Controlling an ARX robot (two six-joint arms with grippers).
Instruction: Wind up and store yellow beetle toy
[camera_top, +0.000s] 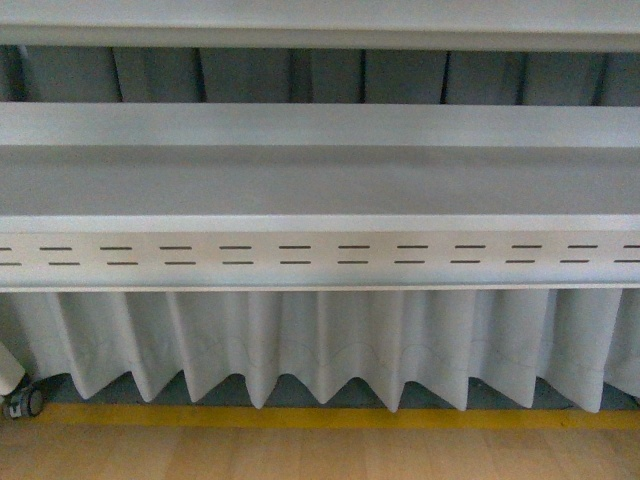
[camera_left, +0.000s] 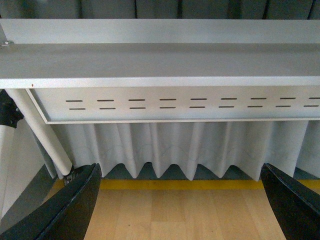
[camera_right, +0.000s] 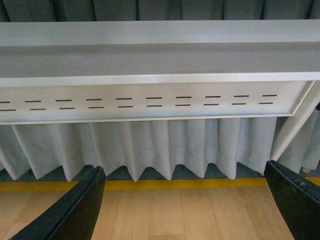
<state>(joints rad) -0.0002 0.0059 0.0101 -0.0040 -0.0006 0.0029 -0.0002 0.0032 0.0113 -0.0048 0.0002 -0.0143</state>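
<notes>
The yellow beetle toy is out of view in every frame. My left gripper (camera_left: 182, 207) is open and empty, its black fingers (camera_left: 70, 207) spread wide over a wooden surface, facing a grey shelf unit. My right gripper (camera_right: 185, 207) is open and empty too, its black fingers (camera_right: 75, 210) wide apart over the same wooden surface. Neither arm shows in the front view.
A grey metal shelf (camera_top: 320, 180) with a slotted front panel (camera_top: 320, 255) runs across ahead, another shelf above it. A pleated white curtain (camera_top: 320, 340) hangs below. A yellow strip (camera_top: 320, 418) edges the wooden surface (camera_top: 320, 455). White legs (camera_left: 42, 132) (camera_right: 292, 130) slant at each side.
</notes>
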